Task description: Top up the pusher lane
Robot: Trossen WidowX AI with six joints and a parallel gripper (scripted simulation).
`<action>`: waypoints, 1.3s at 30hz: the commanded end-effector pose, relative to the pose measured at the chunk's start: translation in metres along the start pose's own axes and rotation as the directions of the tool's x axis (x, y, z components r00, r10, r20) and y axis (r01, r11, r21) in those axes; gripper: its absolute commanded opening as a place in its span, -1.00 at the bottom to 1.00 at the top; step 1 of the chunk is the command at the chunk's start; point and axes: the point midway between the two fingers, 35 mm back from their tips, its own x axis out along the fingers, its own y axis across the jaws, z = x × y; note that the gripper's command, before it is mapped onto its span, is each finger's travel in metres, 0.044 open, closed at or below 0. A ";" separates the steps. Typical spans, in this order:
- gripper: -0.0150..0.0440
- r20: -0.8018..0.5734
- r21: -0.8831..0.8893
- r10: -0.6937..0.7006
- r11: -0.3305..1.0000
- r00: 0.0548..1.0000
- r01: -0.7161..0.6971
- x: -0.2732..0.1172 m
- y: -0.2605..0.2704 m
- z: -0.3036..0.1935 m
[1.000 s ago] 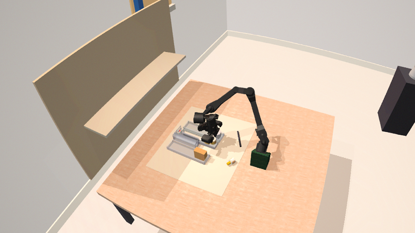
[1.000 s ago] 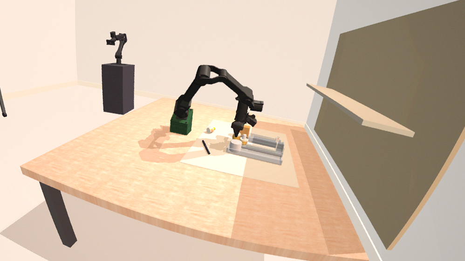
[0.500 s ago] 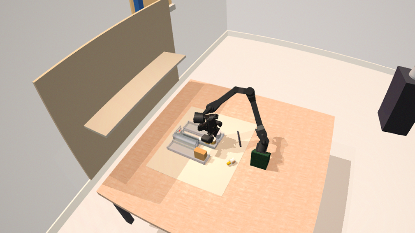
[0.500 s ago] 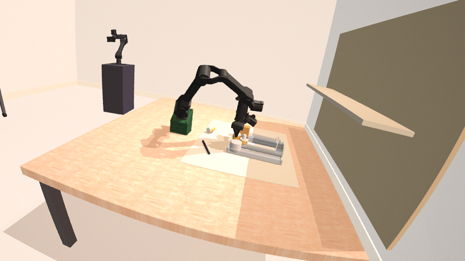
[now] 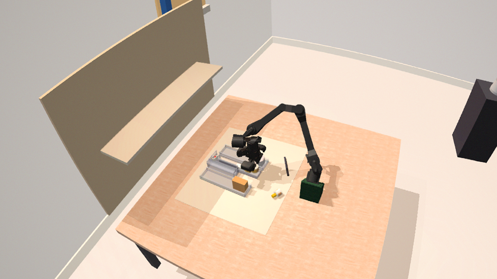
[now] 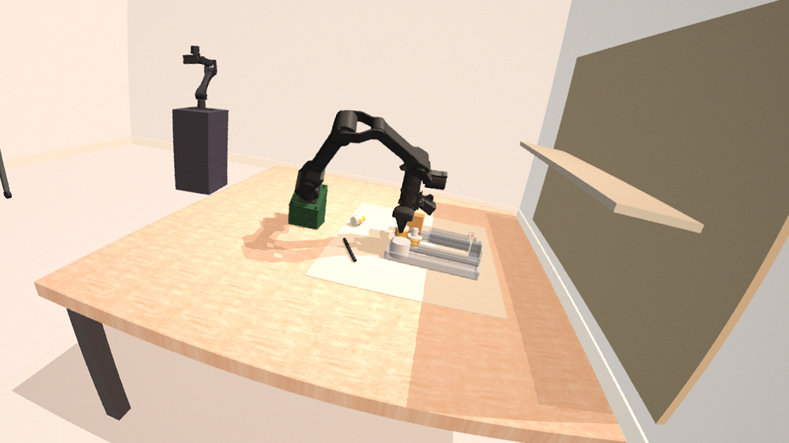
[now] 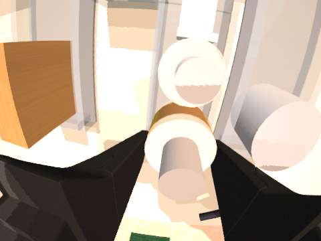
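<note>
My gripper [image 5: 251, 168] [image 6: 401, 227] [image 7: 179, 140] is shut on an amber jar [image 7: 180, 120] with a white shoulder and a pale cap, upright between the fingertips at the front of the middle lane [image 5: 253, 174] [image 7: 154, 67]. The lane jar [image 6: 413, 240] [image 7: 167, 71], with a pale round top, stands directly behind the held one; they look to be touching or nearly so. Behind it lies the white pusher part [image 7: 197, 20]. The held jar's base and the low front stop are hidden, so contact with the lane floor cannot be told.
An orange-brown box [image 5: 240, 184] [image 7: 40, 87] stands in one side lane, a pale cylinder [image 6: 399, 248] [image 7: 284, 130] in the other. A white and yellow jar [image 5: 277, 193] [image 6: 356, 221] lies on the mat. A black pen [image 5: 286, 166] [image 6: 349, 249] lies nearer the arm base.
</note>
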 end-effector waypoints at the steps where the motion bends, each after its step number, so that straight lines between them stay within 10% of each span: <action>1: -0.49 0.021 0.014 -0.007 1.000 1.000 0.007 -0.002 -0.002 0.007; 39: -0.49 0.021 0.014 -0.007 1.000 1.000 0.007 -0.001 -0.002 0.011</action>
